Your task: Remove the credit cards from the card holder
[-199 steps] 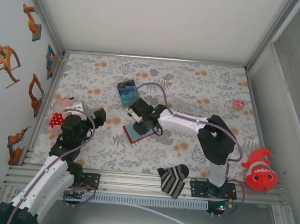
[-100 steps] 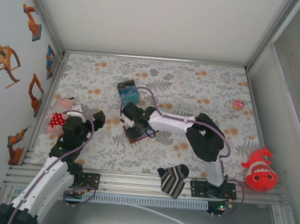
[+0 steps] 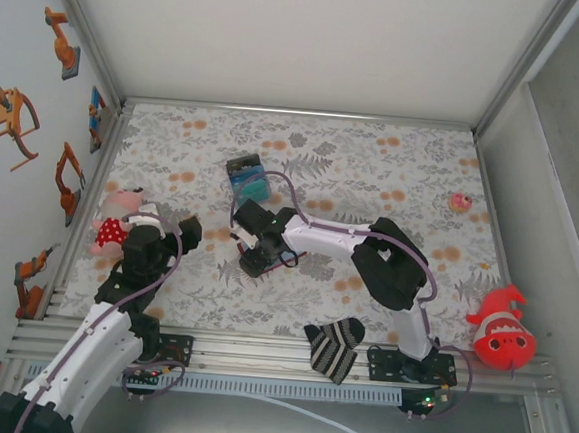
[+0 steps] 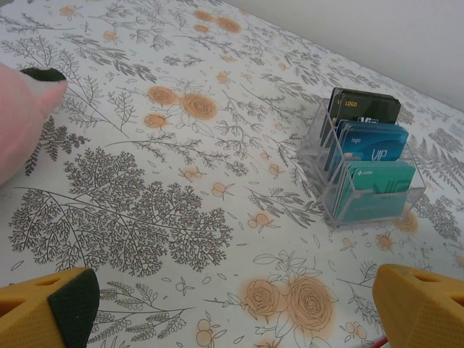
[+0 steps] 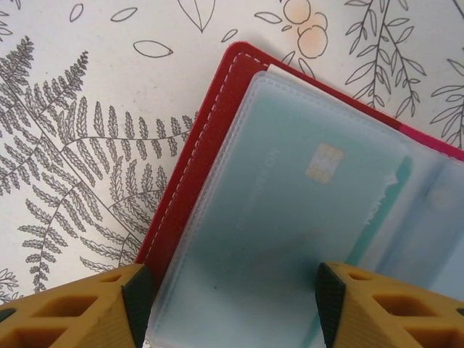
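Moved: right hand slid left over card holder, jaws widening
Why: to straddle the sleeved credit card
Left hand: wide, empty

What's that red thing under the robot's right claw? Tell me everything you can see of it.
It is the card holder, a small red wallet with pale stitching along its edge, lying open on the flowered tablecloth. Inside are cloudy see-through plastic sleeves; one holds a teal credit card with a gold chip. The right gripper hangs close above it, orange fingers spread over its near end. Whether they touch it I cannot tell.
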You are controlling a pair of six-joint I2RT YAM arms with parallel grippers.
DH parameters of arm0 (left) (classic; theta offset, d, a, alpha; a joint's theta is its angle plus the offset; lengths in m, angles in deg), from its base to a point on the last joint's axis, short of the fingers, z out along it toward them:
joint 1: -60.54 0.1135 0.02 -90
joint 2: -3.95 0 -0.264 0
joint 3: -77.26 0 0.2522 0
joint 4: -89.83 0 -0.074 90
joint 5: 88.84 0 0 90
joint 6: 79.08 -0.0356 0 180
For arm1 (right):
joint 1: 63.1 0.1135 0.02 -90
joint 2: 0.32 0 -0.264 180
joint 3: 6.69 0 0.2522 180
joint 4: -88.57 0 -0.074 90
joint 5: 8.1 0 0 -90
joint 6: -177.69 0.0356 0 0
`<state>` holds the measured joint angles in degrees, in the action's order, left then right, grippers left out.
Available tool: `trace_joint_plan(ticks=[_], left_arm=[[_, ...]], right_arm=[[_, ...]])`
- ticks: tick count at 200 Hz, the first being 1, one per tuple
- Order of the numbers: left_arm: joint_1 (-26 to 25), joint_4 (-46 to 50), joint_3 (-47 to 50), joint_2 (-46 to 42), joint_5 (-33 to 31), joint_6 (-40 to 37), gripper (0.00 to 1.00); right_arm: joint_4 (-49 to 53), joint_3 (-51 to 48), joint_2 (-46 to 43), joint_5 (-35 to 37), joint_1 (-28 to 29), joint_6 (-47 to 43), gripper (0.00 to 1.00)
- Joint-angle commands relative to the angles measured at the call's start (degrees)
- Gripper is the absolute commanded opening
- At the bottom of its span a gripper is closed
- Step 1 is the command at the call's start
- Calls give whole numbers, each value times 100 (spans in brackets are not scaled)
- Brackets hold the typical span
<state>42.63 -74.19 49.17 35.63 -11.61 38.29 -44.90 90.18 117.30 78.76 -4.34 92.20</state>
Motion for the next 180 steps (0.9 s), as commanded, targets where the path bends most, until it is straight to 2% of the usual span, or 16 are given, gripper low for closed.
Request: trace_joint_plan(ticks=[1,48,75,121,180], left_arm=[[25,51,-156,-12,88,5,97],[17,90,-277,-76,234,-43,97],[17,190,-342,-152,257,-77,97],[10,323,-433,-280,324,-110,97],[-51,348,-501,-311,392,-153,97]], right_arm=[[96,8,129,245,31,72,60],[-43,-102,27,314,-5,91,54],[-159,-166,-46,48,-89,179,50],[-401,-308,-203,-445,-247,325,36],[-428,-357,-283,-356,-289,348,22]])
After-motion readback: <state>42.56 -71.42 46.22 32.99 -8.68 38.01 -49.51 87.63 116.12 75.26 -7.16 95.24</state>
